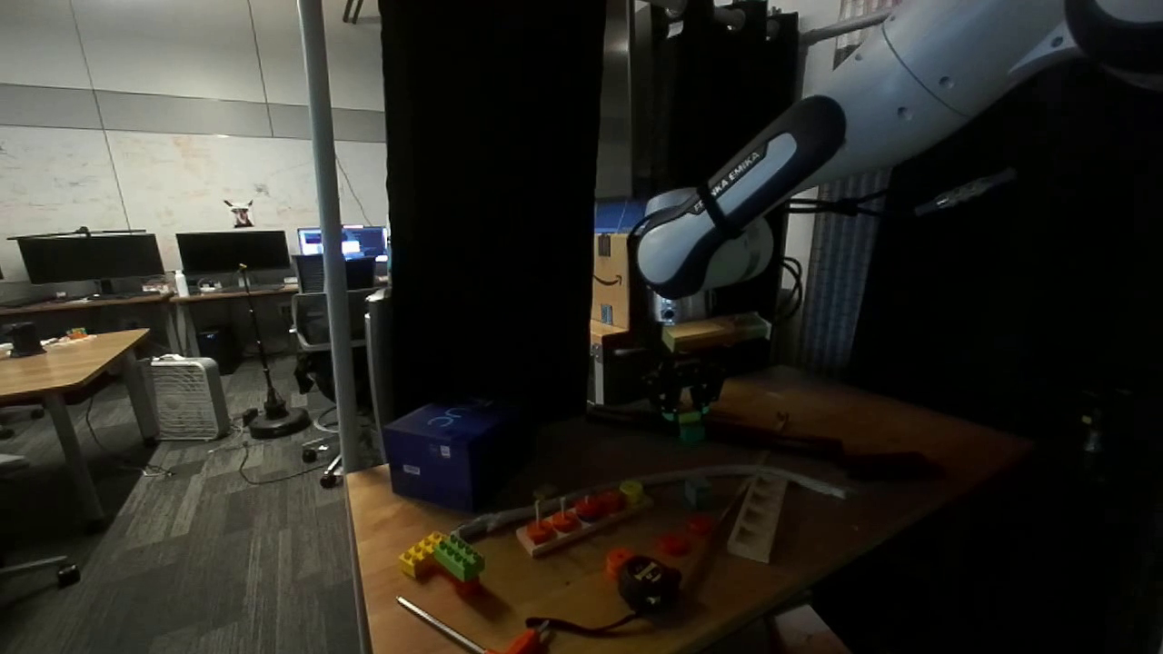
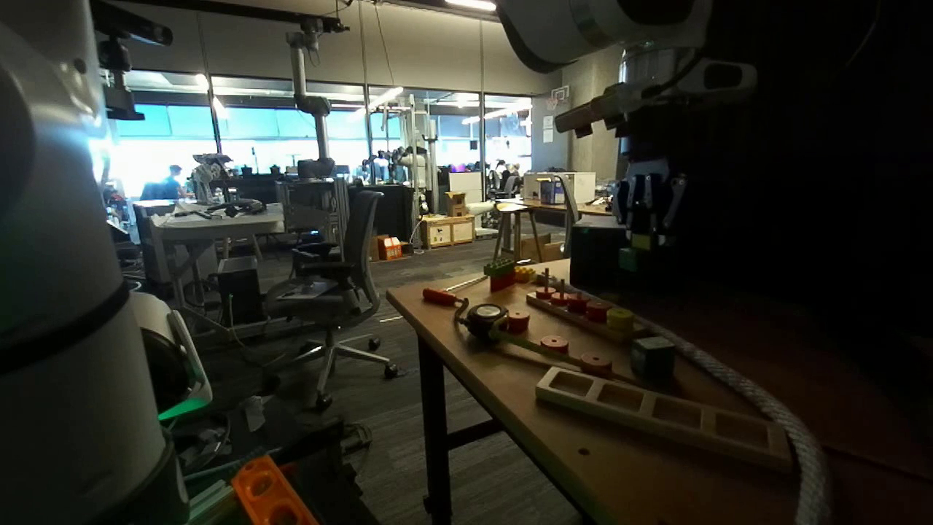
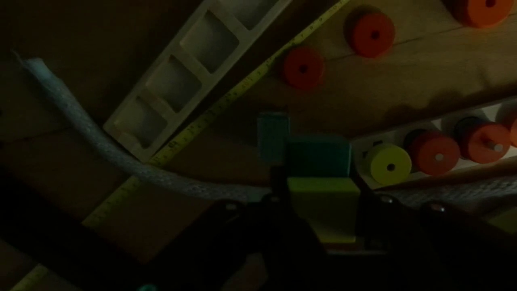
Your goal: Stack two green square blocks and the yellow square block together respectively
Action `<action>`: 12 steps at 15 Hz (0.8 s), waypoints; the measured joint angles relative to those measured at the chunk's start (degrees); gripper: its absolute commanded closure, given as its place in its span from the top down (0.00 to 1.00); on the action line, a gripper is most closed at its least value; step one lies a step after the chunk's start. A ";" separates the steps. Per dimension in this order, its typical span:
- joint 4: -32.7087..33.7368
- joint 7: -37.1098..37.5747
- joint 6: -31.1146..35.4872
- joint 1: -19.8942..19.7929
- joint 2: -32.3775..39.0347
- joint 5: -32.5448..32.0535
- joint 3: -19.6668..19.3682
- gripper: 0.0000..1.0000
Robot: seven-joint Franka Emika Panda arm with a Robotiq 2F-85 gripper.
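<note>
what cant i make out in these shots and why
Loose green block: lower right corner hidden behind the held green block, wrist view.
Gripper: too dark in the wrist view to tell whether it grips that block besides the yellow block.
Wooden tray: cut off by the wrist view's top edge.
Peg board: cut off by the wrist view's right edge.
Blue box: label print too small in an exterior view.

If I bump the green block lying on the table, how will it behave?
The loose green block would probably slide rather than roll, its faces looking flat. It should resist tipping under a light, low push, since it looks about as wide as tall.
</note>
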 measured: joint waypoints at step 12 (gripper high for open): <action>-6.98 -2.86 5.39 -2.84 -0.83 2.67 -0.01 0.22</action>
